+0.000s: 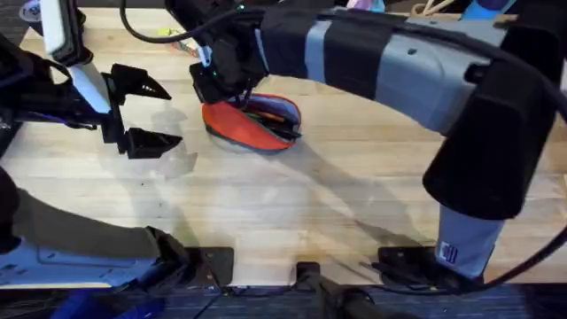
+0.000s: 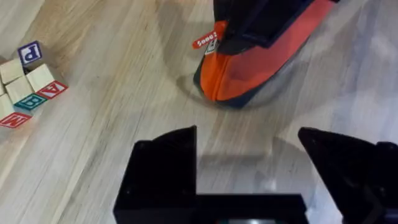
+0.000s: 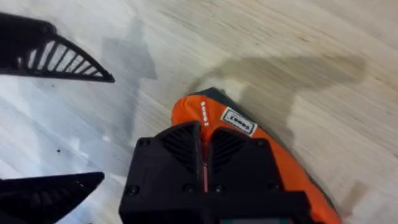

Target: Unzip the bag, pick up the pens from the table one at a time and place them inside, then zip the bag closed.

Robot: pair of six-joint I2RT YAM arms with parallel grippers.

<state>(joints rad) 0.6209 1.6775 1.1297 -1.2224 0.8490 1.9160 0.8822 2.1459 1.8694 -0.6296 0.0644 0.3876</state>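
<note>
Orange bag [image 1: 252, 122] gapes, pens [image 1: 270, 115] inside. Right gripper [image 3: 204, 163], pressed together, sits at its zipper end; left gripper [image 1: 146, 112] spread beside bag. Zipping likely remains.

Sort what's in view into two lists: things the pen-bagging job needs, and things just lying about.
Job:
- orange fabric pencil pouch with dark lower edge
- right gripper, shut at the pouch's end
- left gripper, open beside it
- pale wooden plank table

Lying about:
- lettered wooden toy blocks
</note>
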